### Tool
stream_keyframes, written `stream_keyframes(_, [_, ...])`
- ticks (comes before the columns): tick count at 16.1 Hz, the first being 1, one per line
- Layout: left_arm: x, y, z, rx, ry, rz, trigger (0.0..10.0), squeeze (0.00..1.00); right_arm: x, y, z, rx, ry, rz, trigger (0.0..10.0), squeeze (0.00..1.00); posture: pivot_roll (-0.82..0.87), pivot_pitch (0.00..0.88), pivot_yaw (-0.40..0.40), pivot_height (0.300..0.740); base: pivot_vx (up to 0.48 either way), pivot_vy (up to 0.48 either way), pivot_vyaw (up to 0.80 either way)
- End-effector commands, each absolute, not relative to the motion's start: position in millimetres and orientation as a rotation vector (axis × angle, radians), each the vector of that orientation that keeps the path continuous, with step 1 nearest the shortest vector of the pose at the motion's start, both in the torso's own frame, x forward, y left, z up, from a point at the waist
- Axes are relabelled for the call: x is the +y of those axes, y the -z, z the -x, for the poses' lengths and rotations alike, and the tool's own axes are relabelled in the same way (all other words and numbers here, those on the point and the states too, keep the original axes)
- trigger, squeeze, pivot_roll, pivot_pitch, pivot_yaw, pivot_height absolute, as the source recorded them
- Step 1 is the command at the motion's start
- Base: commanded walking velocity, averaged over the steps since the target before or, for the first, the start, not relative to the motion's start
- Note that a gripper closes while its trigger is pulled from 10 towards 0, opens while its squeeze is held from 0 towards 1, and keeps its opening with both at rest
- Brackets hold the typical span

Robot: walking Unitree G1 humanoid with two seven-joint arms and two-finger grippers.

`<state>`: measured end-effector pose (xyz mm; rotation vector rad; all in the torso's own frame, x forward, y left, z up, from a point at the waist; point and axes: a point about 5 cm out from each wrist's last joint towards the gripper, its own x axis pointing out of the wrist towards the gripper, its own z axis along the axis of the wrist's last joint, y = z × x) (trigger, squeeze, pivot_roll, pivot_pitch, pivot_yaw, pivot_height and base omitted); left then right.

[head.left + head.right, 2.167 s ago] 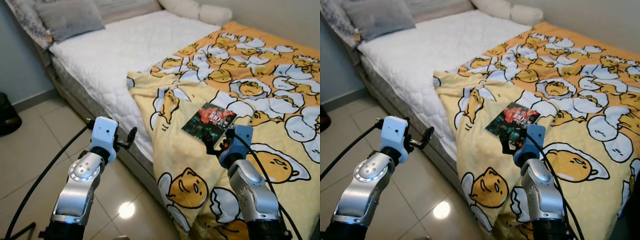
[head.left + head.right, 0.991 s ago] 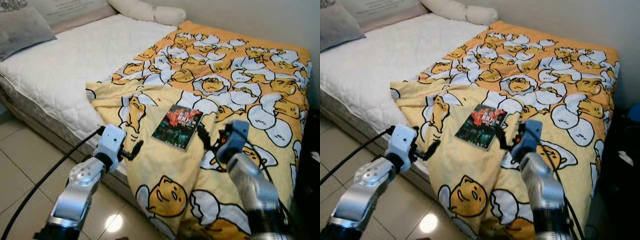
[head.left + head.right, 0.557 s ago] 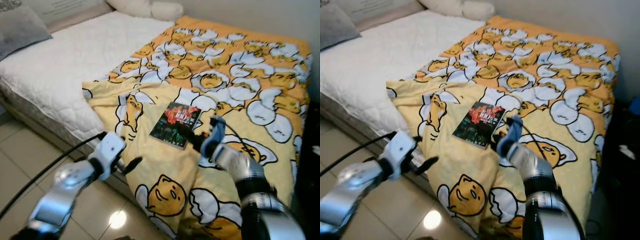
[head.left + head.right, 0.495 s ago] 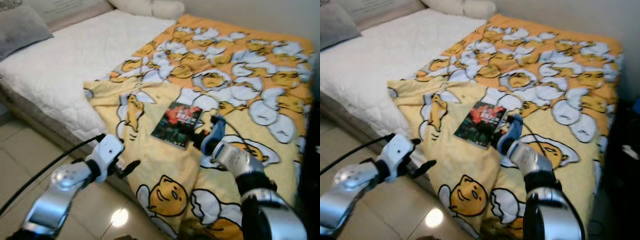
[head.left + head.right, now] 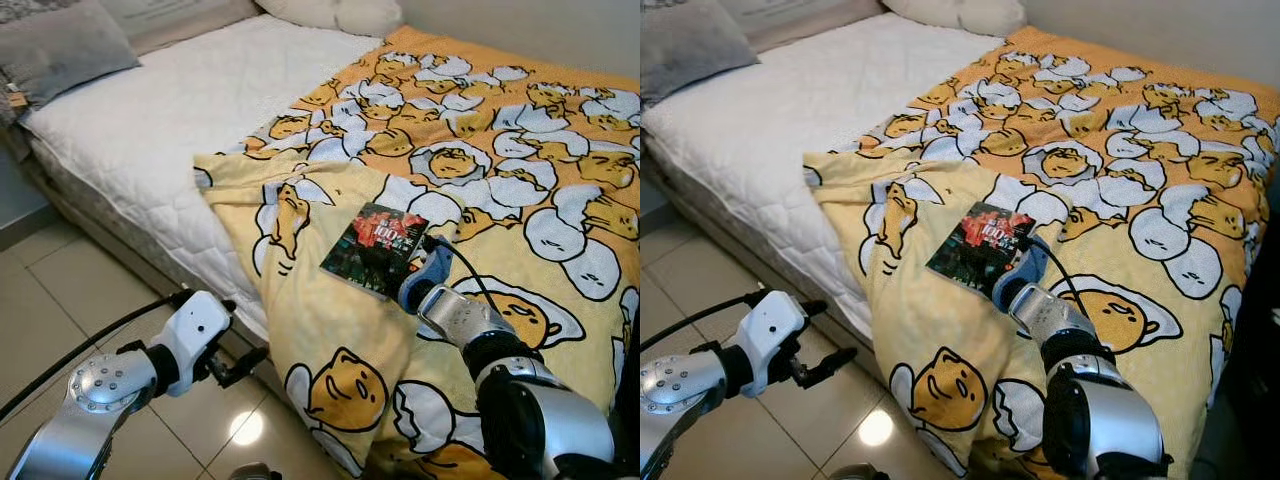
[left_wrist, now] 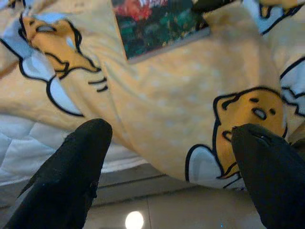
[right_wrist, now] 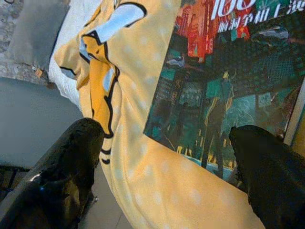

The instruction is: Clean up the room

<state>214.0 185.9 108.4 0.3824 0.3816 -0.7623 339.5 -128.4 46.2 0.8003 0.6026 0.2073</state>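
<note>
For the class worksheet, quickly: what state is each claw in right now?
Left claw: open, holding nothing, beside the bed over the floor.
Right claw: open, at the book, not gripping it.

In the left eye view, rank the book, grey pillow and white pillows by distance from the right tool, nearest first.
1. Book: on the blanket, right at the right tool.
2. White pillows: at the bed's far head end.
3. Grey pillow: far left corner. Close with 2.

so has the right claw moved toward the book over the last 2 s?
Yes. The right claw has closed in on the book lying on the yellow blanket, from the near corner to its edge, fingers open.
</note>
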Motion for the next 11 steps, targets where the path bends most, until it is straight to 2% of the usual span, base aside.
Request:
stream_keyframes(1, [185.7,-113.1,-213.5,0.368,0.763,-0.366,10.0,0.98,-130.3,-50.4,-343.8,0.576,-0.193,-0.772,10.0,0.0,0.11,0.0,0.011,0.74,0.0,0.0,0.0])
stream_keyframes(7, [176.3,-115.7,-209.1,0.35,0.799,-0.326,10.0,0.98,-152.0,-51.3,-347.0,0.501,-0.076,-0.753,10.0,0.0,0.1,0.0,0.007,0.74,0.0,0.0,0.0])
stream_keyframes(11, [173.0,-118.2,-205.6,0.356,0.826,-0.299,10.0,0.98,-143.8,-40.0,-339.3,0.551,-0.086,-0.736,10.0,0.0,0.12,0.0,0.01,0.74,0.0,0.0,0.0])
